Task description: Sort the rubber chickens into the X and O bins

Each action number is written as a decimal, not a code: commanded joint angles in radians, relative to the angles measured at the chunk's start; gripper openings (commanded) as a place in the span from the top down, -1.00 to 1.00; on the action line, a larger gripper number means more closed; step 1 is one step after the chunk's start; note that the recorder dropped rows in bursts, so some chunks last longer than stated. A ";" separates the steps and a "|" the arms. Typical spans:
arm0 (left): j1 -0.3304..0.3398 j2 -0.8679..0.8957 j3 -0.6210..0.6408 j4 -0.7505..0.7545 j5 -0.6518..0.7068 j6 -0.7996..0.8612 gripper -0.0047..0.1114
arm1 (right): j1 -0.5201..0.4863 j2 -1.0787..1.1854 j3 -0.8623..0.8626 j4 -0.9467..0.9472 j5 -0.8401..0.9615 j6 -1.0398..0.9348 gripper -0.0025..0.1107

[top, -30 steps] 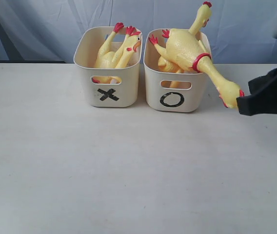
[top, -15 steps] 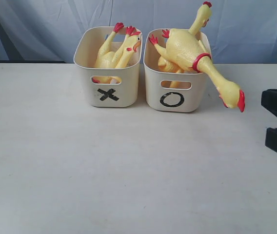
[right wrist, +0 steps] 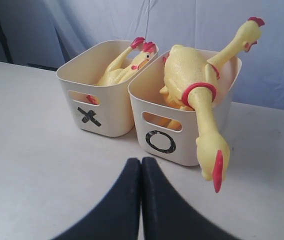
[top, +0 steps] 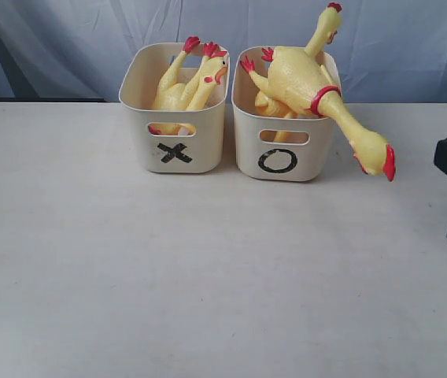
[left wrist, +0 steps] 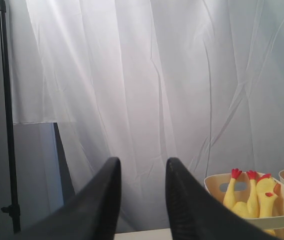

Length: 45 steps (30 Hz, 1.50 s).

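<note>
- My right tool (right wrist: 141, 162) is closed tight on nothing, high over the worktop (top: 208, 276) at the right edge of the scene
- My left tool (left wrist: 142, 170) stands part open and empty, aimed at the curtain (left wrist: 132, 75); the exterior view does not show it
- The X bin (top: 208, 153) holds two thin chickens (top: 178, 93), feet up
- The O bin (top: 247, 153), just beside it on the right, holds the other two
- One big chicken (top: 294, 75) is only half in: its body rides on top, its neck crosses the bin's right front corner and its head (top: 374, 151) dangles outside the wall
- The other big chicken (top: 330, 20) pokes its head up behind
- The draped bird's long axis slants from its feet at the bin's back left down to the head at front right, toward my right tool
- That head hangs between the O bin and my right tool, apart from both tools; my right arm is plainly the nearer
- I judge the sorting all but done; any tidying would mean pushing that neck back along its slant
</note>
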 commanded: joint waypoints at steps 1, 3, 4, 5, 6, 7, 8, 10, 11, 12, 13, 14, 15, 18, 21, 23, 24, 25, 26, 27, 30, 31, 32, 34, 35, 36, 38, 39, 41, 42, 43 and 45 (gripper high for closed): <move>0.048 -0.004 0.005 -0.003 0.003 -0.002 0.40 | -0.001 -0.005 0.001 0.000 -0.013 -0.005 0.96; 0.095 -0.004 0.005 -0.003 0.005 -0.002 0.40 | -0.001 -0.005 0.001 0.000 -0.013 -0.005 0.96; 0.118 -0.004 0.005 -0.003 0.005 -0.002 0.40 | -0.001 -0.005 0.001 0.000 -0.013 -0.005 0.96; 0.148 -0.004 0.005 -0.003 0.005 -0.002 0.40 | -0.001 -0.015 0.001 0.000 -0.012 -0.005 0.96; 0.181 -0.004 0.005 -0.003 0.005 -0.002 0.40 | -0.005 -0.028 0.001 0.000 -0.012 -0.005 0.96; 0.209 -0.004 0.005 -0.003 0.005 -0.002 0.40 | -0.012 -0.041 0.001 0.002 -0.012 -0.005 0.96; 0.243 -0.004 0.005 -0.003 0.005 -0.002 0.40 | -0.027 -0.062 0.001 0.011 -0.012 -0.005 0.96; 0.317 -0.004 0.005 -0.003 0.005 -0.002 0.40 | -0.064 -0.109 0.001 0.021 -0.012 -0.005 0.96; 0.354 -0.004 0.005 -0.003 0.005 -0.002 0.40 | -0.089 -0.136 0.001 0.021 -0.012 -0.005 0.96; 0.389 -0.004 0.005 -0.003 0.005 -0.002 0.40 | -0.118 -0.166 0.001 0.021 -0.012 -0.005 0.96; 0.415 -0.004 0.005 -0.003 0.005 -0.002 0.40 | -0.141 -0.189 0.001 0.021 -0.012 -0.005 0.96; 0.442 -0.004 0.005 -0.003 0.005 -0.002 0.40 | -0.171 -0.218 0.001 0.021 -0.012 -0.005 0.96; 0.464 -0.004 0.005 -0.003 0.005 -0.002 0.40 | -0.199 -0.246 0.001 0.021 -0.012 -0.005 0.96; 0.505 -0.004 0.005 -0.003 0.005 -0.002 0.40 | -0.266 -0.320 0.001 0.021 -0.012 -0.005 0.96; 0.528 -0.004 0.005 -0.003 0.005 -0.002 0.40 | -0.326 -0.382 0.001 0.021 -0.012 -0.005 0.96; 0.540 -0.004 0.005 -0.003 0.005 -0.002 0.40 | -0.353 -0.420 0.001 0.021 -0.015 -0.005 0.96; 0.548 -0.004 0.005 -0.003 0.005 -0.002 0.40 | -0.365 -0.442 0.001 0.021 -0.017 -0.003 0.96; 0.553 -0.004 0.005 -0.003 0.005 -0.002 0.40 | -0.376 -0.466 0.001 0.024 -0.017 -0.003 0.96; 0.559 -0.004 0.005 -0.003 0.005 -0.002 0.40 | -0.382 -0.489 0.001 0.024 -0.017 -0.003 0.96; 0.567 -0.004 0.005 -0.003 0.005 -0.002 0.40 | -0.391 -0.512 0.001 0.024 -0.017 -0.003 0.96; 0.584 -0.004 0.005 -0.003 0.005 -0.002 0.40 | -0.403 -0.572 0.001 0.024 -0.017 -0.003 0.96; 0.587 -0.004 0.005 -0.003 0.005 -0.002 0.40 | -0.403 -0.591 0.001 0.024 -0.017 -0.003 0.96; 0.586 -0.004 0.005 -0.003 0.002 -0.002 0.40 | -0.403 -0.600 0.001 0.024 -0.019 -0.003 0.96; 0.586 -0.004 0.005 -0.003 0.004 -0.002 0.40 | -0.403 -0.600 0.001 0.024 -0.019 -0.003 0.96; 0.586 -0.004 0.005 -0.003 0.004 -0.002 0.40 | -0.403 -0.600 0.001 0.024 -0.024 -0.003 0.96; 0.586 -0.004 0.005 -0.003 0.004 -0.002 0.40 | -0.403 -0.600 0.001 0.024 -0.032 -0.003 0.96; 0.586 -0.004 0.005 -0.003 0.004 -0.002 0.40 | -0.403 -0.600 0.001 0.024 -0.030 -0.003 0.96; 0.586 -0.004 0.005 -0.003 0.004 -0.002 0.40 | -0.403 -0.600 0.001 0.024 -0.030 -0.003 0.96; 0.586 -0.004 0.005 -0.003 0.004 -0.002 0.40 | -0.403 -0.600 0.001 0.024 -0.030 -0.003 0.96; 0.586 -0.004 0.005 -0.003 0.004 -0.002 0.40 | -0.403 -0.600 0.001 0.024 -0.030 -0.003 0.96; 0.586 -0.004 0.005 -0.003 0.004 -0.002 0.40 | -0.403 -0.600 0.001 0.024 -0.030 -0.003 0.96; 0.586 -0.004 0.005 -0.003 0.004 -0.002 0.40 | -0.403 -0.600 0.001 0.024 -0.030 -0.003 0.96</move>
